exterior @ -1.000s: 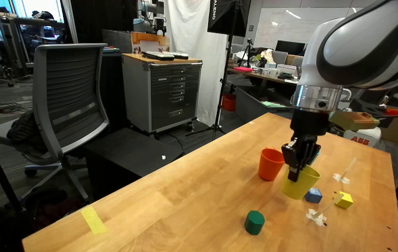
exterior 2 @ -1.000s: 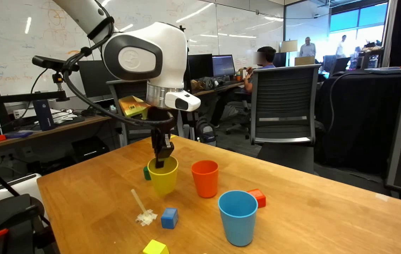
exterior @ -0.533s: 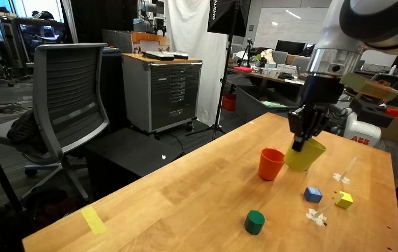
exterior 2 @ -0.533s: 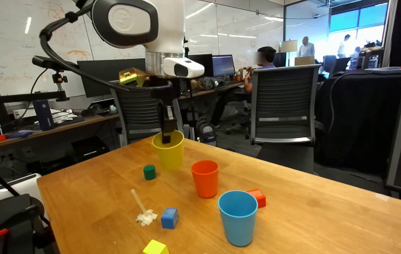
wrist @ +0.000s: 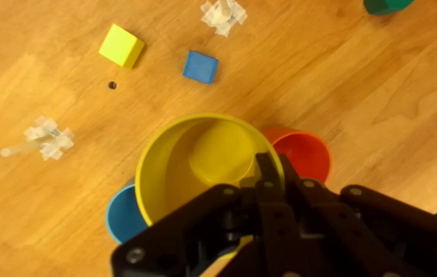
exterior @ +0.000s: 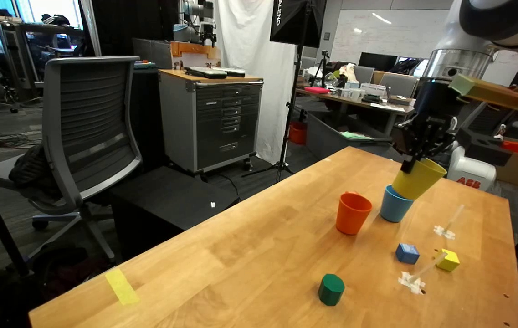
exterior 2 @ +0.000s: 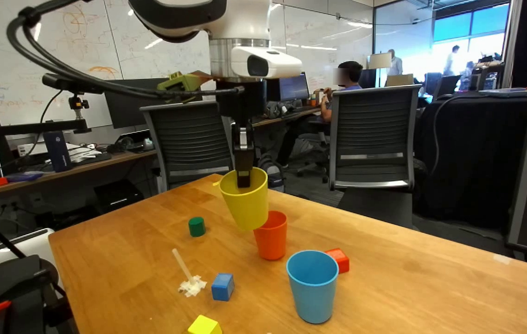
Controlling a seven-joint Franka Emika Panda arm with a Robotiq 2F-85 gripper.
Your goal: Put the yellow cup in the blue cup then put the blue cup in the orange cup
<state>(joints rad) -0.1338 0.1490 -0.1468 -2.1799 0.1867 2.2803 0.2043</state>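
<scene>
Gripper point(wrist: 274, 162) clamped on yellow cup point(exterior 2: 247, 208) at the rim, one finger inside. Cup's in the air, tilted; wrist view puts it between orange cup point(exterior 2: 271, 243) and blue cup point(exterior 2: 313, 292), overlapping both. I'd shift it over blue, take out the tilt, centre its base on the mouth, lower slowly, then let go; off-centre contact could tip blue. Yellow's plain and bright, wide mouth tapering to a narrower base; may seat only partway.
</scene>
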